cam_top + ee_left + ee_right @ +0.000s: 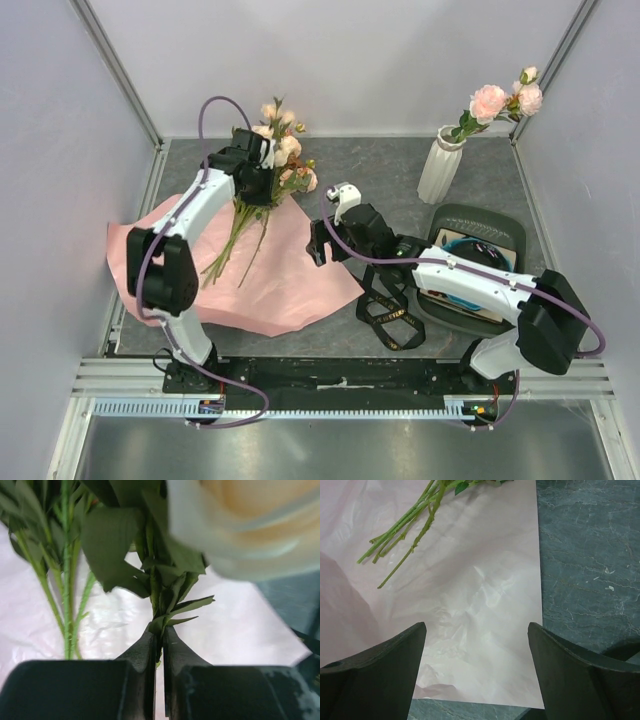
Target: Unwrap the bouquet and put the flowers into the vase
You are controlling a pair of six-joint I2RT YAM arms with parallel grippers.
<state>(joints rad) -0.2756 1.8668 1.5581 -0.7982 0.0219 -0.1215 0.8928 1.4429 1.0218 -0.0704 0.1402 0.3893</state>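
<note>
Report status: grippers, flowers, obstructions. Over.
Left gripper shut on a flower stem. Right gripper open, empty, above the pink paper. Other flowers lie on that paper; vase already holds some. Black ribbon lies aside, not blocking.

Apart from the yellow lettering on the black ribbon, you have no text, label, brand, number or sign that can be read in any of the three views. The items lying in the dark tray (480, 212) at the right of the counter (380, 170) are too small, and too much hidden by the right arm (470, 282), to show any lettering.
</note>
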